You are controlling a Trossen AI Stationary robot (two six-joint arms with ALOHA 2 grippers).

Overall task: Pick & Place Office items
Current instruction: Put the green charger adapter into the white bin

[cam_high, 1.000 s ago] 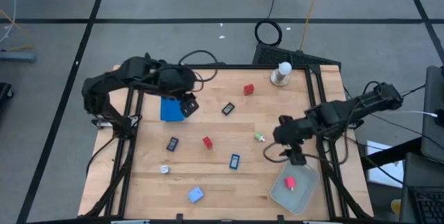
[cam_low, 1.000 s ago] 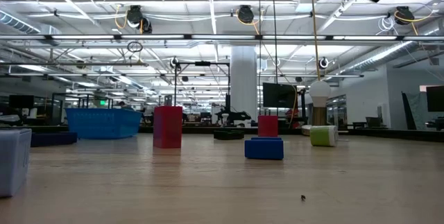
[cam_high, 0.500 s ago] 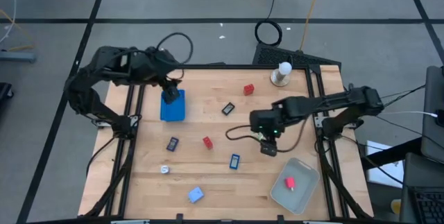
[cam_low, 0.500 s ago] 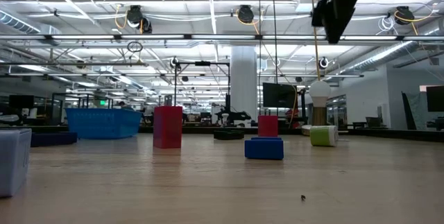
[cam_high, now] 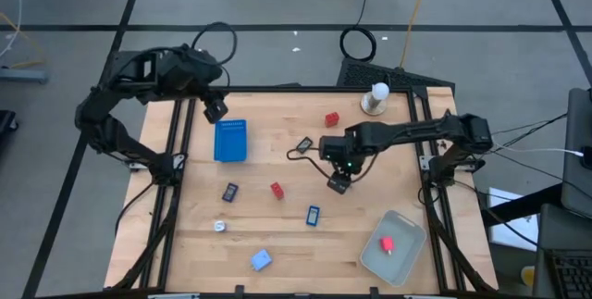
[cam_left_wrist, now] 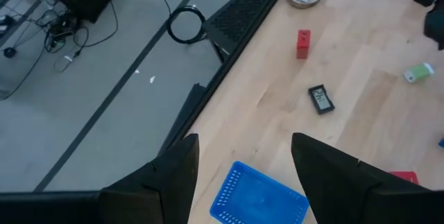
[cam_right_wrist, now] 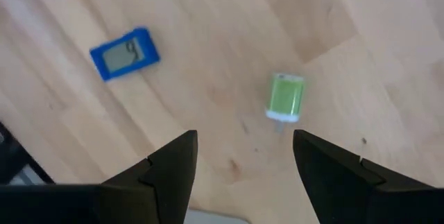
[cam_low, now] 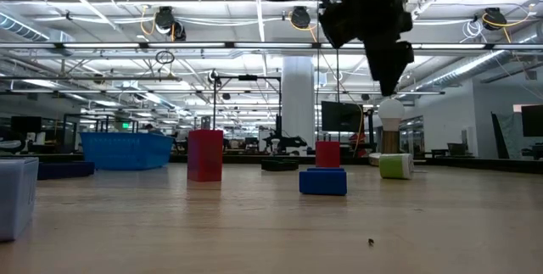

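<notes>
Wooden counter [cam_high: 277, 243], black frame rails along sides. Translucent tray [cam_high: 407, 249] at near right corner. White knob-topped stand [cam_high: 375, 98] at far right edge. Black cable coil [cam_high: 357, 43] on grey floor beyond counter.

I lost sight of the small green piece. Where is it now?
In the right wrist view the green piece lies on the bare wood just ahead of the open right tool, with a blue tag farther off.
</notes>
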